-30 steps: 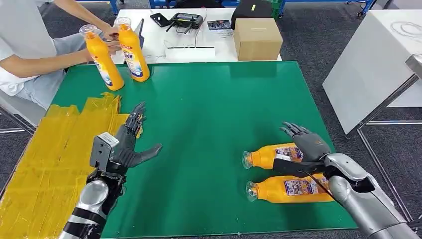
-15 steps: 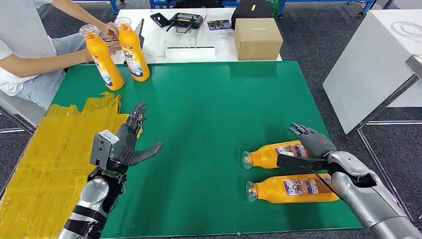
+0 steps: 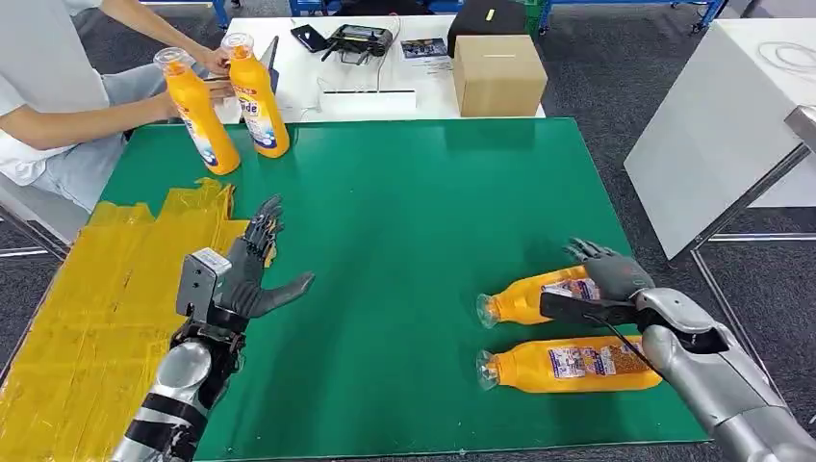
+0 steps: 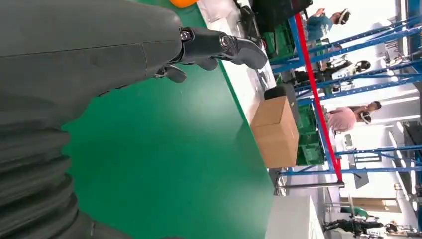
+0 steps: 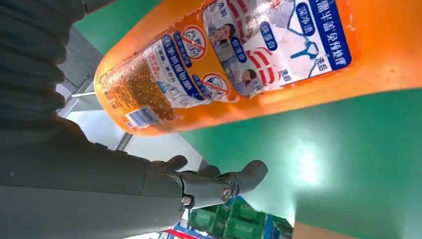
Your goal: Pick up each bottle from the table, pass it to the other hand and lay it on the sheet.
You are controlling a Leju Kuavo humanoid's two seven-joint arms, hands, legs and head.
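Two orange bottles lie on their sides at the right of the green mat [image 3: 404, 202]. The farther bottle [image 3: 524, 297] has my right hand [image 3: 608, 279] over its base, fingers draped across the top and the wrist camera's mount along its near side. The nearer bottle [image 3: 568, 367] lies just in front of my forearm. An orange labelled bottle [image 5: 239, 64] runs past my right hand [image 5: 199, 186], with a gap between it and the fingers. My left hand [image 3: 248, 277] hovers open, fingers spread, at the edge of the yellow sheet [image 3: 96, 308]; its fingers [image 4: 219, 45] hold nothing.
A person at the far left sits behind two upright orange bottles [image 3: 200, 115] [image 3: 256, 96] at the mat's back corner. A cardboard box [image 3: 498, 72] and devices sit on the white table behind. Another white table [image 3: 722, 125] stands to the right.
My right hand has slid right and lower onto the farther bottle's base. That bottle has turned slightly, its neck shifting right. The left hand has barely moved.
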